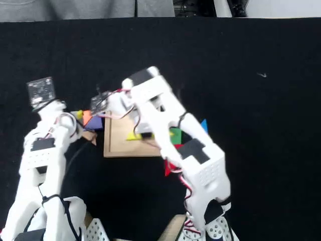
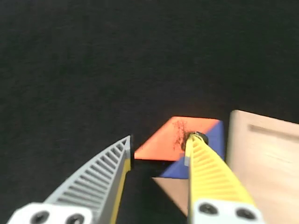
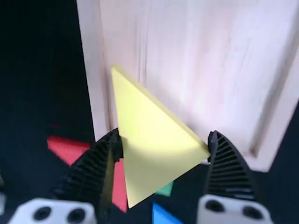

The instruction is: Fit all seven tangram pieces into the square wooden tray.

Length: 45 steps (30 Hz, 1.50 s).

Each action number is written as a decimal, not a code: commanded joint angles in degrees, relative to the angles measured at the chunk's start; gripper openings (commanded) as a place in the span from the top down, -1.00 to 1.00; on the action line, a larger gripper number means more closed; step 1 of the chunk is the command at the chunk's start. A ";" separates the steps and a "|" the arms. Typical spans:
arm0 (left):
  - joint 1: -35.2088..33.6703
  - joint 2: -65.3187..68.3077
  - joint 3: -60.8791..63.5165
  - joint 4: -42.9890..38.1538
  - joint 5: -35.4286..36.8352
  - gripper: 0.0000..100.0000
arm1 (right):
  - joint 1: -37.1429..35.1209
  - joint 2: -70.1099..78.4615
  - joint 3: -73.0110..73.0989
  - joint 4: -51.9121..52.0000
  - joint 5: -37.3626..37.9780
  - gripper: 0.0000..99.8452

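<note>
The square wooden tray (image 1: 118, 143) lies between the two arms. My right gripper (image 3: 163, 140) is shut on a yellow triangle (image 3: 149, 154), held tilted above the tray's (image 3: 201, 70) edge; the high view shows the triangle (image 1: 133, 135) over the tray's floor. My left gripper (image 2: 161, 142) stands open just off the tray's left side, its yellow finger (image 2: 205, 172) resting over an orange piece (image 2: 163, 140) and a blue piece (image 2: 212, 137). A tan piece (image 2: 170, 191) lies beside them. Red (image 1: 168, 169), green (image 1: 175, 134) and blue (image 1: 204, 124) pieces lie right of the tray.
Black cloth covers the table, with wide free room at the back and far right. The right arm's white body (image 1: 195, 160) crosses the tray's right edge and hides part of the pieces there. A red piece (image 3: 65, 147) lies outside the tray wall.
</note>
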<state>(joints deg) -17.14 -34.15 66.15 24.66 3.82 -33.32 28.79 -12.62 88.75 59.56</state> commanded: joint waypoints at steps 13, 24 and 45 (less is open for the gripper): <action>-8.75 -1.58 -1.36 6.59 -0.26 0.61 | -9.05 -4.00 1.80 -6.68 -10.20 0.62; -8.75 -1.58 0.84 2.46 -0.26 0.61 | -7.56 -1.10 2.15 -7.74 -10.20 0.62; -8.75 -1.58 0.92 2.37 -0.26 0.61 | -7.56 -2.51 1.19 -3.78 -9.85 0.38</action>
<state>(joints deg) -25.67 -34.15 67.47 28.44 3.82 -41.49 30.99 -10.07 83.91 49.89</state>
